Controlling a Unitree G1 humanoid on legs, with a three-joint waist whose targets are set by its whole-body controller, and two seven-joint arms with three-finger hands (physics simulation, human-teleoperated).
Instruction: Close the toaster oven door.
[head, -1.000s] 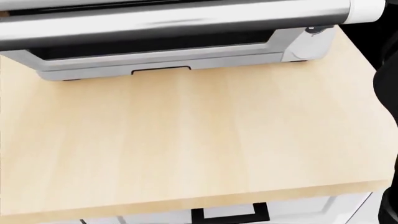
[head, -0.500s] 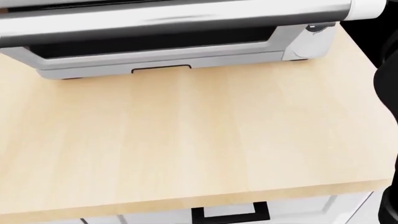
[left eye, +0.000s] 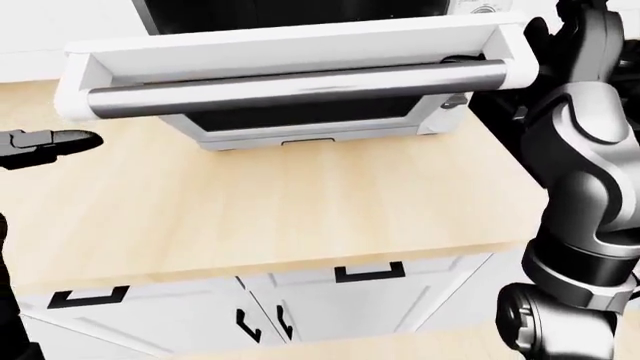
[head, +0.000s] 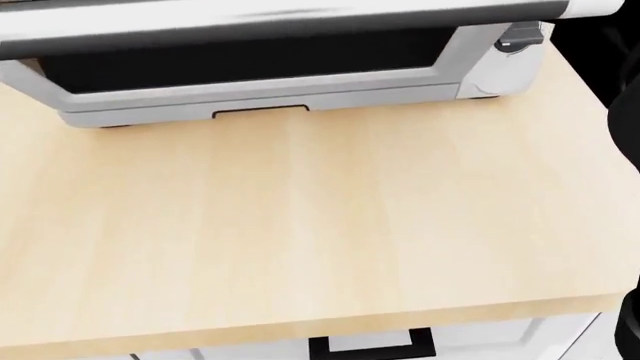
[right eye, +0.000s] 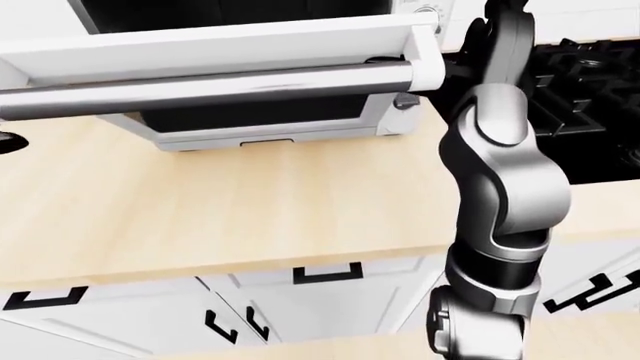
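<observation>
So the right hand (right eye: 497, 34) is the one that matters here. It's raised on a bent grey-and-black arm (right eye: 500, 187) and sits just beside the right end of the toaster oven's white drop-down door (left eye: 290, 46), right where the white end cap holds the long brushed-metal handle bar (left eye: 300, 86). The fingers are mostly cut off by the top of the frame and hidden behind the door corner, so I honestly can't tell if they're spread, curled or hooked on anything.

From that hand, the door stretches away to the left. Its long axis, and the handle bar's, runs sideways across the eye views, so the hand is at one tip of it rather than at the middle. The door hangs partly open, tilted out from the silver toaster oven body (head: 270, 94), with the dark cavity showing behind and below the bar.

The left hand (left eye: 50, 142) is a dark pointed shape hovering over the pale wooden countertop (head: 300, 225), below and off the left end of the handle bar, apart from it. Its fingers look held together in a point, gripping nothing.

My guess: the right hand is nearer to the door, so the closing push goes up and toward the oven body from that right end. Pushing from one tip could be a bit awkward compared with the middle.
</observation>
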